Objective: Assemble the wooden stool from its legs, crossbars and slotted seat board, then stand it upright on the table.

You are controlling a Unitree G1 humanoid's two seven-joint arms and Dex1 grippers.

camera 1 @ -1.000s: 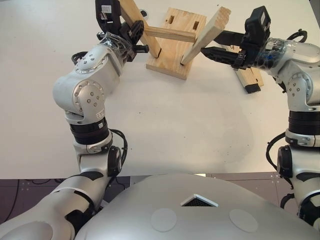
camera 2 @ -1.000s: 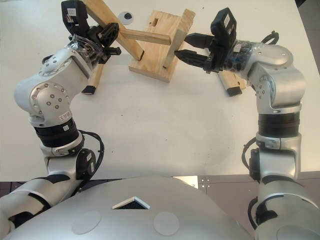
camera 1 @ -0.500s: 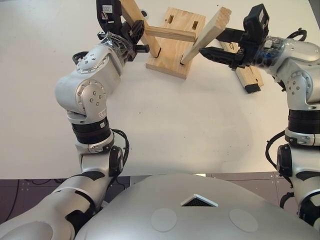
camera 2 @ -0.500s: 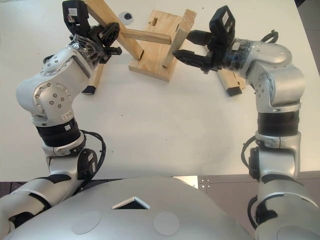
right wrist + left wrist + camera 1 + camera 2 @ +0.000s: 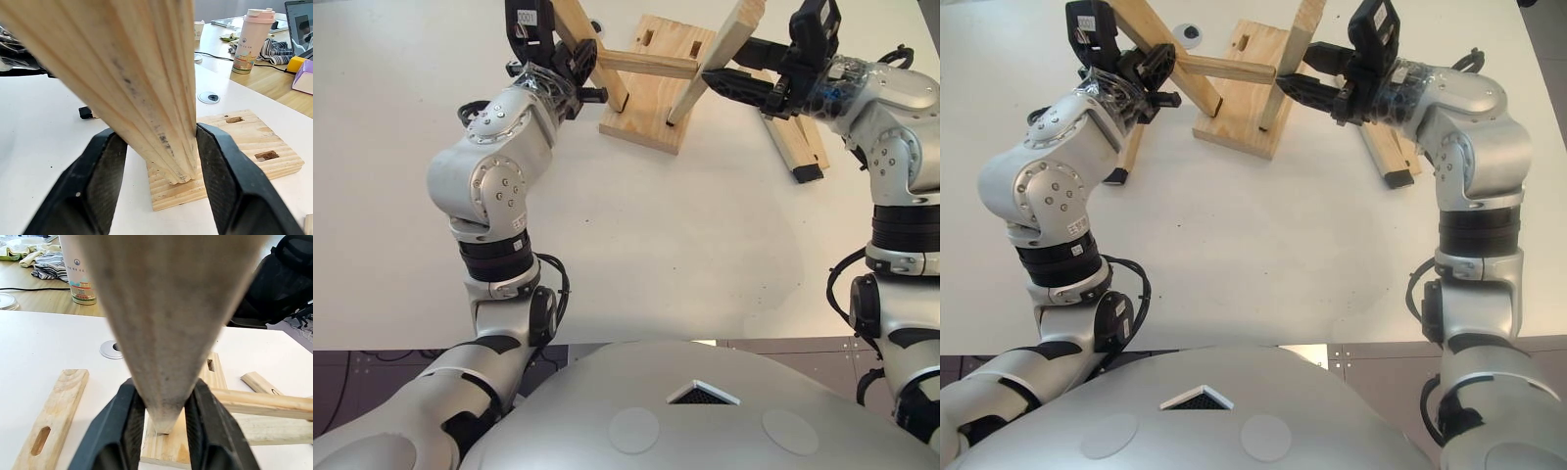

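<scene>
Two pincers, both clamped on wood. One spare leg (image 5: 798, 147) lies flat on the table (image 5: 656, 245) under the right arm, another spare leg (image 5: 1126, 152) beside the left arm. The left pincer (image 5: 164, 428) is closed tight on a tilted left leg (image 5: 612, 83), and the right pincer (image 5: 166, 161) squeezes the right leg (image 5: 690, 93) the same way. A crossbar (image 5: 646, 65) runs between those two. Both lower ends touch the seat board (image 5: 646, 122), which lies flat on the table with two slots showing at its far end. Can't tell if the ends actually sit in slots.
</scene>
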